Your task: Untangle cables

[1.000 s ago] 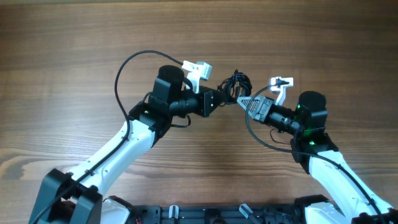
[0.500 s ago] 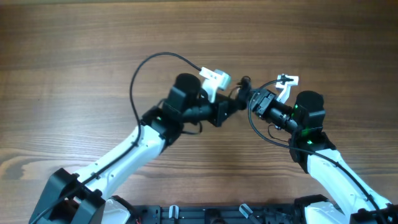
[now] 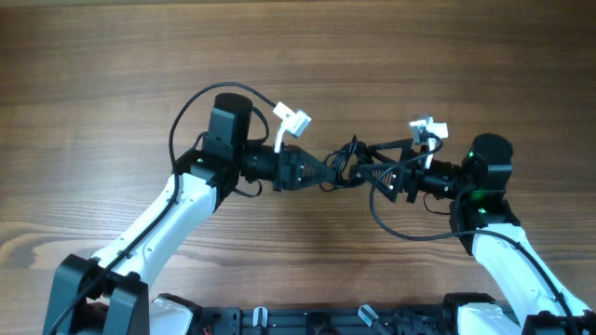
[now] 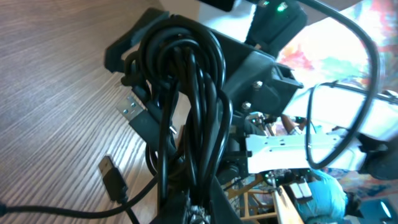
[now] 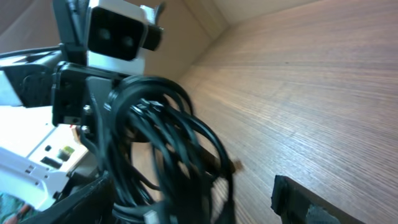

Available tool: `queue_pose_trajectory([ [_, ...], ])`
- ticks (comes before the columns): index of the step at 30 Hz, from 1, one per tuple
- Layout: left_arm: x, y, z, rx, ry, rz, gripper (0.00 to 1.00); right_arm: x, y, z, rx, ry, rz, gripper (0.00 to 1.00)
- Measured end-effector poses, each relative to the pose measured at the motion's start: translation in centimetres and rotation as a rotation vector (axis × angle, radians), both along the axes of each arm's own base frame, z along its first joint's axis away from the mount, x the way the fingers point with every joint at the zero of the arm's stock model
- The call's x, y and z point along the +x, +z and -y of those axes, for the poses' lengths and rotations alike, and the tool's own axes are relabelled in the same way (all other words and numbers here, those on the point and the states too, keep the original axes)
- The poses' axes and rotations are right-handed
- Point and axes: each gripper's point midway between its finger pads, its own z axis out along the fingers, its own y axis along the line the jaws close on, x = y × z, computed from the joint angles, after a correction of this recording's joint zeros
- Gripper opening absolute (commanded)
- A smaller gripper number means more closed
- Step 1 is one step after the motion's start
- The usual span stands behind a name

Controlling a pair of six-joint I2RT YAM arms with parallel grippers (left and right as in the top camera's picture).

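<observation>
The cables point(image 3: 351, 154) are a bunch of thin black loops hanging between the two arms above the wooden table point(image 3: 112, 74). My left gripper point(image 3: 331, 174) points right and is shut on the lower part of the bunch. In the left wrist view the cables point(image 4: 189, 87) rise from the left gripper point(image 4: 200, 208), with a silver USB plug point(image 4: 130, 109) and a black plug point(image 4: 113, 177) dangling. My right gripper point(image 3: 371, 167) stands open around the bunch. In the right wrist view the cables point(image 5: 165, 140) blur between the wide-apart fingers point(image 5: 308, 202) of the right gripper point(image 5: 193, 208).
Thicker black arm cables arc over the left arm point(image 3: 200, 98) and loop under the right arm point(image 3: 391, 219). White camera mounts point(image 3: 291, 119) stick up from both wrists. The two arms' bases sit at the table's near edge point(image 3: 307, 321).
My right gripper has gone from shut on the cables to open. The left arm swung right, then back left, still holding the bunch.
</observation>
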Motion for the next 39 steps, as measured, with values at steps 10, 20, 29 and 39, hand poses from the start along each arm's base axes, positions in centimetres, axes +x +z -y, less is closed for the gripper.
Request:
queue_pose_trajectory([
  [10,0.1,-0.8,0.4,0.038,0.019,0.025,0.1,-1.3,0.4,-0.3,0.026,0.079,0.007,0.17],
  [20,3.6,-3.3,-0.4,0.197,0.246,-0.029,0.63,0.1,-0.1,0.2,0.057,-0.03,-0.169,0.04],
  [29,5.0,-6.2,1.8,0.374,0.597,-0.245,0.53,2.2,-3.7,0.7,0.068,-0.293,-0.521,0.05],
  [39,6.9,-5.7,2.0,0.324,0.803,-0.353,0.64,2.3,-5.2,0.2,0.024,-0.357,-0.569,0.05],
])
